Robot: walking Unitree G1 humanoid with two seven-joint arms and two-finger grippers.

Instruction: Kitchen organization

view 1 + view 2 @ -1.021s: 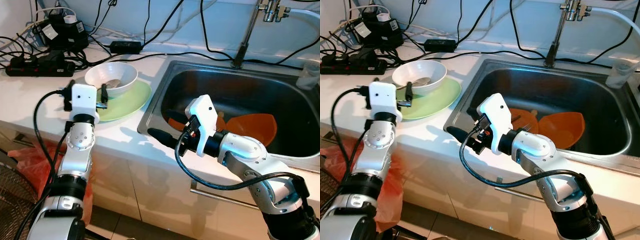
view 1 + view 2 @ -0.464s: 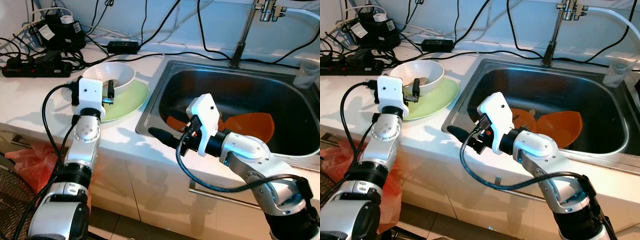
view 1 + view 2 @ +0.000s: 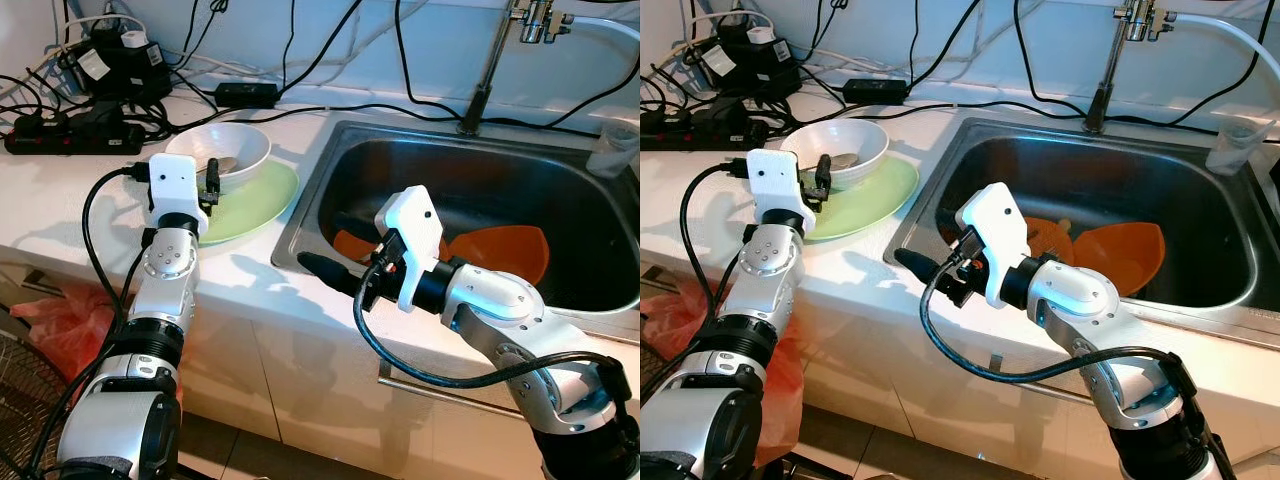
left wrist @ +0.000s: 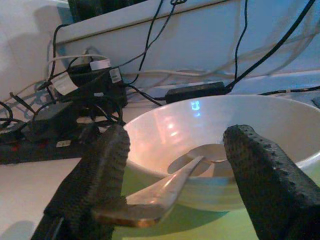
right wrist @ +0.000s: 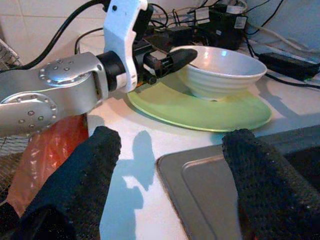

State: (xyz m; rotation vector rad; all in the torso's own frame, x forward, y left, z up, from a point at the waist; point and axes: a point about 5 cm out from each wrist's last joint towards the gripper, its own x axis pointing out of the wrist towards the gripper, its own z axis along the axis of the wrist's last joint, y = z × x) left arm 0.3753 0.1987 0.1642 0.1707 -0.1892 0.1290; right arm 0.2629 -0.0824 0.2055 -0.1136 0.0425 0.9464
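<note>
Your left gripper stood at the near rim of the white bowl, fingers spread wide, with the metal spoon between them and not yet clamped. The bowl sat on the green plate, on the counter just beside the left edge of the sink. The spoon's head lay inside the bowl and its handle overhung the rim toward your gripper.

Your right gripper hovered over the counter's front edge at the sink's near left corner, fingers wide apart and holding nothing. Orange dishes lay in the sink basin behind it.

Risks noted, as judgement:
- Closing on the overhanging handle could have levered the spoon head up and flicked it out of the bowl.
- A push forward with a finger against the rim could have slid the bowl across the plate, or tipped it.
- The plate's edge lay near the sink lip; a shove that way could have sent the stack into the basin.
- Cables lay along the counter's back edge, so a wide left-arm swing could have snagged them
</note>
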